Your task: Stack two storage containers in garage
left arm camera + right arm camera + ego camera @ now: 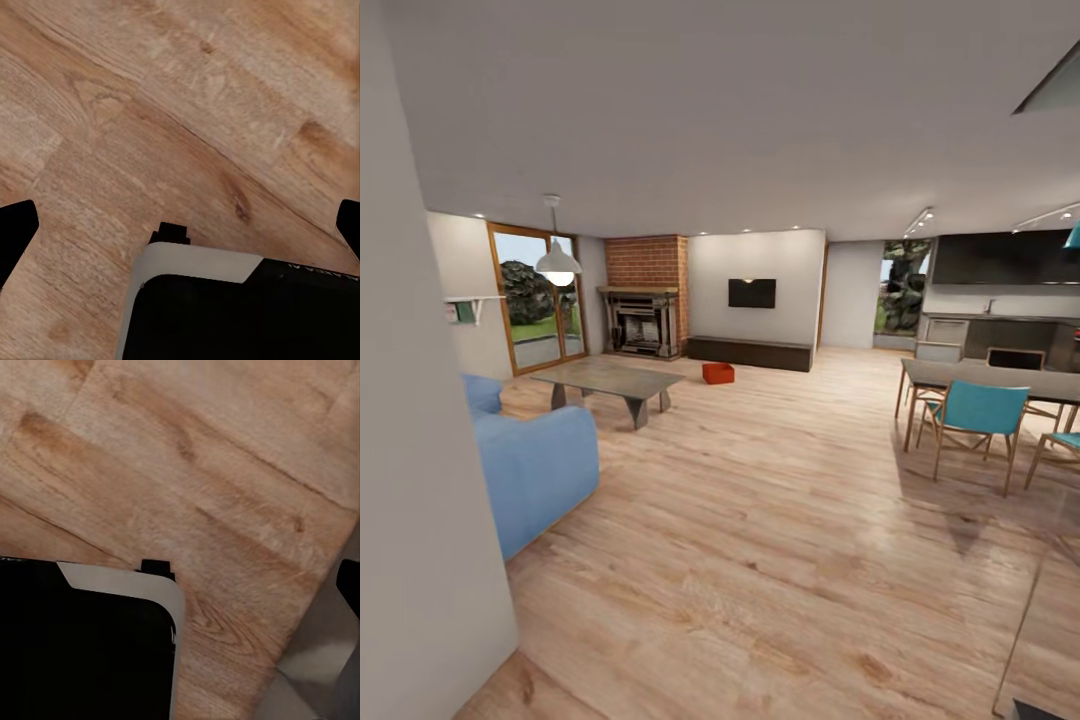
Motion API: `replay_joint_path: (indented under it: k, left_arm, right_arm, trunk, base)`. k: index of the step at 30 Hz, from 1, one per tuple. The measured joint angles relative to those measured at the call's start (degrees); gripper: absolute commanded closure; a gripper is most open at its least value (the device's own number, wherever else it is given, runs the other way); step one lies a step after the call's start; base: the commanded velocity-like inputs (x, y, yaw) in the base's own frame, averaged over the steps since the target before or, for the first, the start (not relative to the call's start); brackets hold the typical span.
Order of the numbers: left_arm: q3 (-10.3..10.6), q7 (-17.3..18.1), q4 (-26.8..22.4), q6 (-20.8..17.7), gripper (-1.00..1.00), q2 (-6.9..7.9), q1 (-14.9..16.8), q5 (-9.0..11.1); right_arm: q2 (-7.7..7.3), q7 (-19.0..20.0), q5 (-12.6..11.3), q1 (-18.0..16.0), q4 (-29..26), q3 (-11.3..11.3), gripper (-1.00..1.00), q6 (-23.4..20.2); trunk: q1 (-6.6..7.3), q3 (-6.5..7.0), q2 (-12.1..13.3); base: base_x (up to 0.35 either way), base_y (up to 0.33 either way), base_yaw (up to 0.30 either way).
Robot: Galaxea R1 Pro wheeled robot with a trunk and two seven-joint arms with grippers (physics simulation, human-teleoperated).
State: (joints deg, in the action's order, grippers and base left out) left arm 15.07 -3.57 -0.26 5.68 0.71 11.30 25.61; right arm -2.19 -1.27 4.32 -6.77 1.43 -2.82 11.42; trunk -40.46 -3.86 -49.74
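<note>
You faced the living room: sofa [535, 465] at left, coffee table [618, 381] beyond it, brick fireplace [647, 297], then one orange-red bin [718, 373] on the wood floor [760, 520] before the dark bench [750, 352], dining chairs [975, 415] at right. Your left tool [180, 225] and right tool [180, 577] pointed at planks; open or closed, you couldn't tell.

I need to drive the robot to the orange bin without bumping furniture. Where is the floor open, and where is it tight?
Open: the wood floor between the blue sofa and dining table, running to the storage container before the dark bench. Crowded: the coffee table left of it and the teal chairs on the right.
</note>
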Motion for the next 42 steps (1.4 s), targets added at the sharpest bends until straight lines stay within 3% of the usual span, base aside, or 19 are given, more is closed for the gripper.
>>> replay_joint_path:
  k: [42]
  left_arm:
    - [0.0,0.02,0.0,0.0,-1.0,0.0,0.0,0.0]
  right_arm:
    - [-0.06,0.0,0.26,0.0,0.0,0.04,-1.0,0.0]
  trunk:
    - [0.0,0.0,0.01]
  base:
    - [0.324,0.0,0.0]
